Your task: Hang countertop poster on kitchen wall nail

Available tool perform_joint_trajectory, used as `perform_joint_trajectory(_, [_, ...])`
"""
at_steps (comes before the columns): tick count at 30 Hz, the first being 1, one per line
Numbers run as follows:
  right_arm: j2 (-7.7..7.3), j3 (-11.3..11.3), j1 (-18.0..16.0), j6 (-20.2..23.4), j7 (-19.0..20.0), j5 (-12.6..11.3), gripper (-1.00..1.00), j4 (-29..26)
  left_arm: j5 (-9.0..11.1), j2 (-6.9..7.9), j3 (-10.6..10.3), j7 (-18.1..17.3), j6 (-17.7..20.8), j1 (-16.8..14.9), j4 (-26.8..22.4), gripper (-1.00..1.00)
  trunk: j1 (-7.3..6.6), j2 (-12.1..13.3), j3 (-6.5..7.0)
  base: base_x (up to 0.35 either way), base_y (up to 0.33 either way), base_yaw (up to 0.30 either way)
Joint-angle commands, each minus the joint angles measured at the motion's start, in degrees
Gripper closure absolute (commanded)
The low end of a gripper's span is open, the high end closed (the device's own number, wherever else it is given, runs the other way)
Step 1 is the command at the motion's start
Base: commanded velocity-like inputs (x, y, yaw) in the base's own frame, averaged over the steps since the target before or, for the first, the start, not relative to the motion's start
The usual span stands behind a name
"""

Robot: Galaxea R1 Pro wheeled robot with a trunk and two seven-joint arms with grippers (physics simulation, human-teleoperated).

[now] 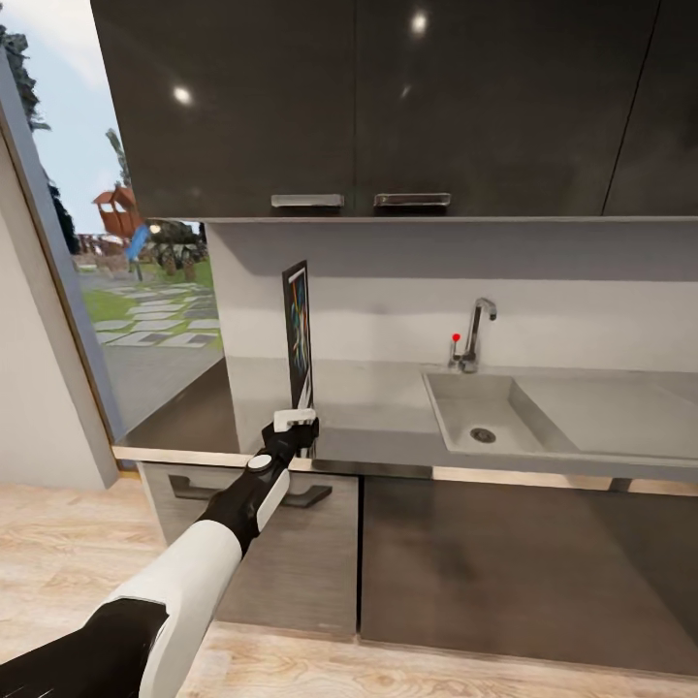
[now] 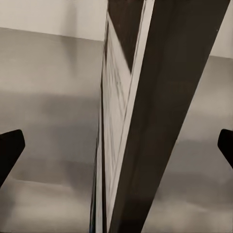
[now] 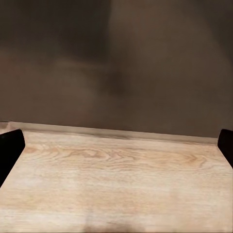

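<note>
Task status: early, pickup not yet completed. The poster (image 1: 299, 334) is standing upright, edge-on, on the bench (image 1: 388, 407) left of the sink (image 1: 485, 412). The left pincer (image 1: 297, 424) is straddling its lower edge, jaws spread, not pinching. Lifting and hanging are remaining. The right pincer (image 3: 116, 145) is spread, facing the floor (image 3: 116, 174).

Count: one poster, one sink, one tap (image 1: 475, 334), two pincers.

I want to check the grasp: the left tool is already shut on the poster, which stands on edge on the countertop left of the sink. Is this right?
Not quite. In the left wrist view the left tool is open, its fingers wide apart on either side of the poster. The poster does stand on edge on the countertop, left of the sink.
</note>
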Motion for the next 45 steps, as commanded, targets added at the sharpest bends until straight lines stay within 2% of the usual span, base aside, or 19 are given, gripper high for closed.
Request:
perform_joint_trajectory(1, [0.01,-0.02,0.03,-0.07,-0.04,0.06,-1.0,0.04,0.43,0.0,-0.35,0.42,-0.24,-0.07,0.09,-1.0,0.01,-0.03,-0.05,0.014,0.002,0.0])
perform_joint_trajectory(9, [0.0,0.01,0.03,-0.07,-0.04,0.01,-1.0,0.38,0.43,0.0,-0.32,0.46,-0.24,-0.02,0.02,-1.0,0.01,-0.03,-0.05,0.003,0.0,0.0])
perform_joint_trajectory(10, [0.02,0.01,0.03,-0.07,-0.04,0.01,-1.0,0.4,0.43,0.0,-0.32,0.46,-0.24,-0.01,0.0,1.0,0.01,-0.03,-0.05,0.0,0.0,0.0])
perform_joint_trajectory(23, [0.03,-0.07,0.03,-0.07,-0.04,0.01,-1.0,0.34,0.43,0.0,-0.42,0.48,-0.15,-0.06,-0.92,1.0,0.01,-0.03,-0.05,0.0,0.0,0.0])
perform_joint_trajectory(37, [0.03,-0.07,0.03,-0.13,-0.04,0.01,-1.0,0.24,0.43,0.0,-0.41,0.11,0.62,-0.06,-7.01,1.0,0.01,-0.03,-0.05,0.0,0.0,0.0])
perform_joint_trajectory(38, [0.03,-0.14,0.03,-0.16,-0.04,0.01,-1.0,0.08,0.68,0.0,-0.36,0.03,9.33,-0.02,-15.64,1.0,0.01,-0.03,-0.05,-0.027,0.0,0.0])
perform_joint_trajectory(45, [0.03,-0.16,0.03,-0.14,-0.04,0.01,-1.0,0.09,0.76,0.0,-0.35,0.02,9.5,-0.02,-15.87,1.0,0.01,-0.03,-0.05,-0.193,0.0,0.0])
